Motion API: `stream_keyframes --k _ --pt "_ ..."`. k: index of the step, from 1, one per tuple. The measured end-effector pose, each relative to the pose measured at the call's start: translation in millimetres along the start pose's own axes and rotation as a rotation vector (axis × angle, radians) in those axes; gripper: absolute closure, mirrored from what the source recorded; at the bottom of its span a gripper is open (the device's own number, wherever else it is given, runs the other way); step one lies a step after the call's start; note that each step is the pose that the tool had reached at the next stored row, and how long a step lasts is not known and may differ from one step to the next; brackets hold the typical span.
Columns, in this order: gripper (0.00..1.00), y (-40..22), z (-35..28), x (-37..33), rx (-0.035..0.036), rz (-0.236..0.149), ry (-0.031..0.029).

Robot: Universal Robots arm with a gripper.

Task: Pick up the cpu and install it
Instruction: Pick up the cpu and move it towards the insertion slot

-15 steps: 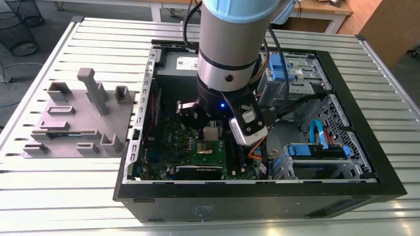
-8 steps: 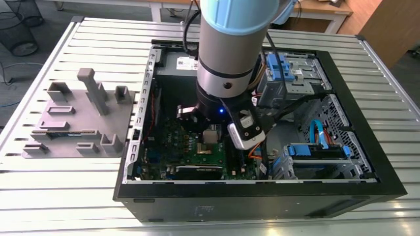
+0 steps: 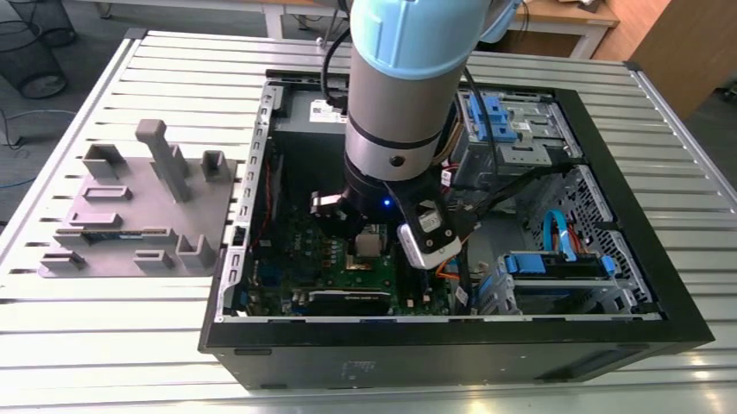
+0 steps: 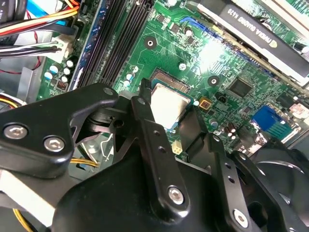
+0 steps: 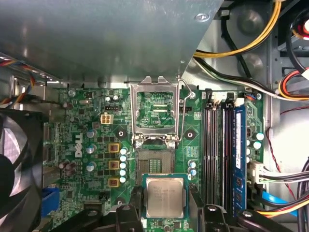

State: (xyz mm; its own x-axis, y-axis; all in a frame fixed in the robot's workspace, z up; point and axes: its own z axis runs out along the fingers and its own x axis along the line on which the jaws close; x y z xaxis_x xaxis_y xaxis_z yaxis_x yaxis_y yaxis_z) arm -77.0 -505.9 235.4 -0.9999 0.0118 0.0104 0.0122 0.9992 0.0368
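I see a ribbed metal table point(image 3: 173, 52) with an open black computer case point(image 3: 461, 358) on it. Inside, my gripper point(image 5: 165, 205) has its black fingers point(image 5: 133, 210) squeezing the flat, square, shiny grey cpu point(image 5: 165, 195), near the open socket point(image 5: 154, 162) on the green board point(image 5: 87, 125).

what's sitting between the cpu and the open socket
Nothing visible. The cpu is held between the fingers, the socket next to it lies bare, and its metal frame is flipped open.
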Motion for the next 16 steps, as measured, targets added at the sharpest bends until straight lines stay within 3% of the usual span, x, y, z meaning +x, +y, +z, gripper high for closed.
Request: stream_keyframes --k 7,16 --pt "0.53 0.0 1.5 2.6 -0.0002 0.0 -0.0001" --pt "0.53 -0.6 16.3 3.1 -0.0002 0.0 0.0"
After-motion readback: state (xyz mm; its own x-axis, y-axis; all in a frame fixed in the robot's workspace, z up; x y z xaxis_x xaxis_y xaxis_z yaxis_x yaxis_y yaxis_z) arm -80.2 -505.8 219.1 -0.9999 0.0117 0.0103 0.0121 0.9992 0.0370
